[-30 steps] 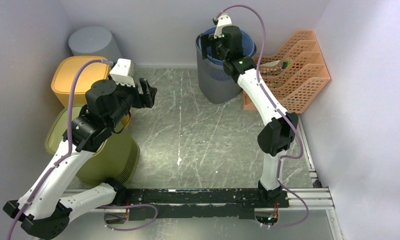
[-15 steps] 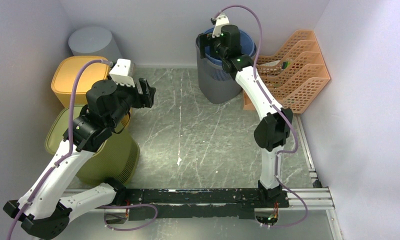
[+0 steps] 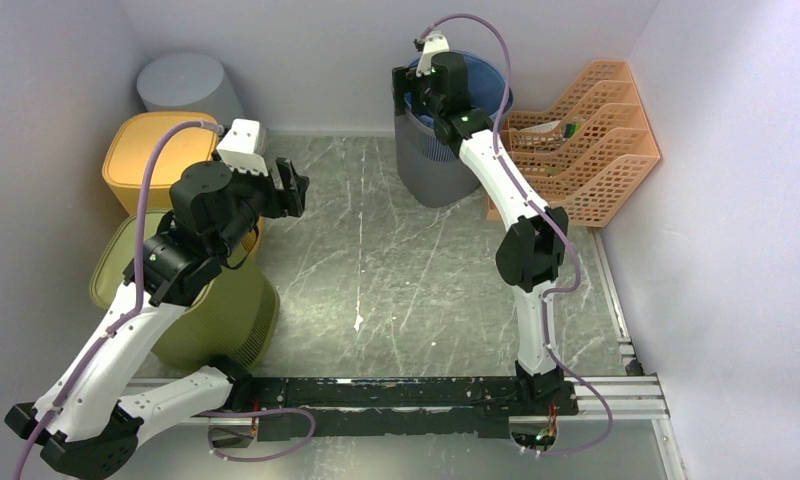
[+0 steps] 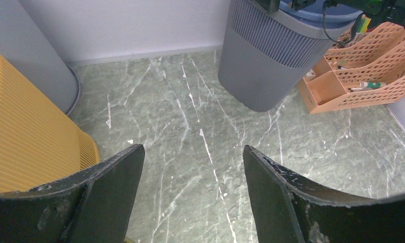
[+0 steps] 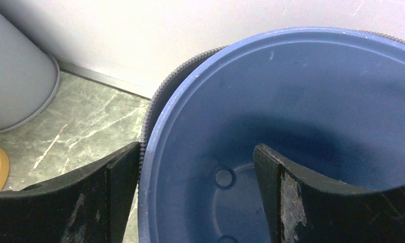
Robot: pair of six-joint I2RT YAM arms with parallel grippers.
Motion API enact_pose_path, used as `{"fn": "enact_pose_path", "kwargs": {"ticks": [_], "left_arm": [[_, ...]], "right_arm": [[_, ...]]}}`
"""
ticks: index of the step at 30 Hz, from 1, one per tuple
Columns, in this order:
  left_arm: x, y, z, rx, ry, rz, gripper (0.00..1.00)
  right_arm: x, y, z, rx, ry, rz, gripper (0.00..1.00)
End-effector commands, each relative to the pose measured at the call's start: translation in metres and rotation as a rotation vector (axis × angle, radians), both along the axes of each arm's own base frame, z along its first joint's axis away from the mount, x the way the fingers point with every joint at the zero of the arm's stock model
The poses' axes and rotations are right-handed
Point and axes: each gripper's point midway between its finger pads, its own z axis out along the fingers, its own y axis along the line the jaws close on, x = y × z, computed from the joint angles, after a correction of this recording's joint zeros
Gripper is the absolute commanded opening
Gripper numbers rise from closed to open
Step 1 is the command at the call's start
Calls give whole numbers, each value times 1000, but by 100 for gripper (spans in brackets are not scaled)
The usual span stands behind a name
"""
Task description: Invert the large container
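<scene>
**Getting a hold on the rim**

The large container [image 3: 431, 170], grey outside and blue inside, is standing the right way up at the back of the desk [image 3: 376, 260], just beside the orange rack [image 3: 596, 150]. The right fingers [image 5: 107, 202] are sitting spread over its rim, one outside and one inside, not squeezing yet. The left fingers [image 4: 107, 197] are hanging spread, holding nothing, well apart from it. I think this is the grabbing step. Next, the right fingers need to pinch the rim tight, then lift and tip it over.

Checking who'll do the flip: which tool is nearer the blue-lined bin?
Right. The right tool straddles the rim of the blue-lined bin, one finger inside; the left tool hovers well away, beside the yellow bin.
</scene>
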Motion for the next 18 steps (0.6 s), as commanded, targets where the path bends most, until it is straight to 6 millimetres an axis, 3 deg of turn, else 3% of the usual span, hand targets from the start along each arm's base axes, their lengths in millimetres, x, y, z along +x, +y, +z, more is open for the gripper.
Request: {"fn": "enact_pose_path", "kwargs": {"ticks": [1,15,18], "left_arm": [[-3,8,6,9,-25,22,84],[-2,13,0,36,-12,44,84],[-2,13,-1,34,-12,42,84]], "right_arm": [[7,-9,12,20,-46,-28,80],[-10,-14,57,162,-171,-30,65],[-3,-14,55,145,-160,-37,63]]}}
